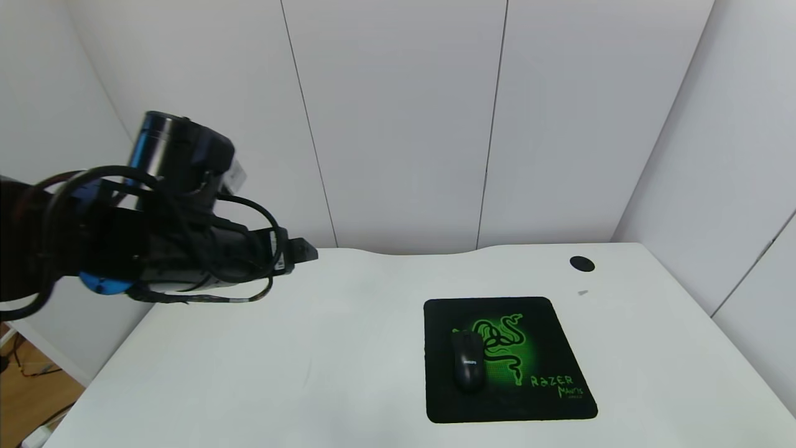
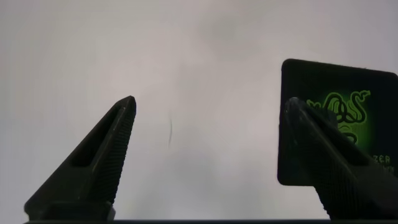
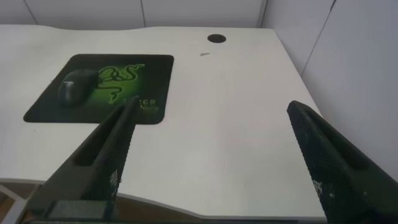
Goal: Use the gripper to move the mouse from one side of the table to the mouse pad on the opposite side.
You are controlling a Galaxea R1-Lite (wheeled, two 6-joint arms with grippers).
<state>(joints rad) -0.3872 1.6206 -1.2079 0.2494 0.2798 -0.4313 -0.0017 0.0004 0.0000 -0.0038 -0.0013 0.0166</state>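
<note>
Mouse (image 1: 467, 368) lies on pad (image 1: 507, 361), beside green emblem, so your placing looks done. Left claw (image 2: 208, 109) hangs wide open, empty, above bare worktop (image 1: 280, 373), pad well off to its right. Right claw (image 3: 211, 109) also wide open, empty, parked back from worktop's near edge.

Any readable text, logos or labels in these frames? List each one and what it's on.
"RAZER": green lettering on the mouse pad, near corner.
"MANTIS", likely: second green line under it, hard to read; a finer line below is illegible.
White logo on the back of the mouse: too small to read.
White label on the left gripper arm: illegible.
Nothing readable on the table.
Right gripper: markings on its fingers, unreadable.
</note>
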